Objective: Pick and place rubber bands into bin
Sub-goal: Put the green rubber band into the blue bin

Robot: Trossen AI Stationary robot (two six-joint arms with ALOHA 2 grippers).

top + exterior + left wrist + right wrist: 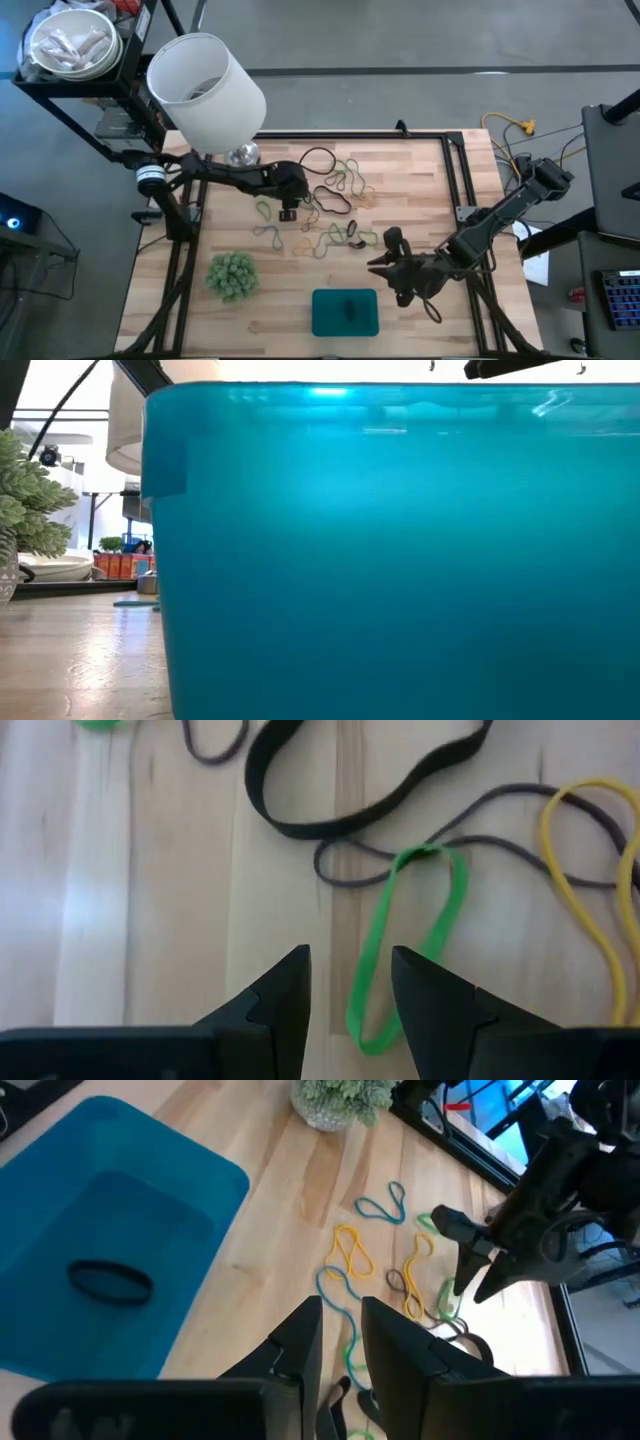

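Teal plastic marks the goal: the bin [345, 312] sits at the near edge of the wooden worktop [420, 170], its long axis running side to side in the high view, and so far only one black band [108, 1282] lies flat inside it. By that count the job looks barely begun.

Most of the rubber bands [335, 215] remain scattered across the middle of the worktop, a loose tangle of yellow, green, tan and black loops pointing every which way, between the bin and the big white container [205, 92].

Above that scatter, the left end effector [350, 982] hangs with its fingers parted and empty, straddling one end of a green band [405, 945]. That loop is stretched into a narrow oval, its long axis running away from the fingers toward a thick black band [340, 810] beyond it.

Near the bin's right end, the right end effector [342, 1325] hovers with its fingers a narrow gap apart; nothing can be seen held between them.

A small potted green plant [232, 275] rests to the left of the bin, well apart from the bands.
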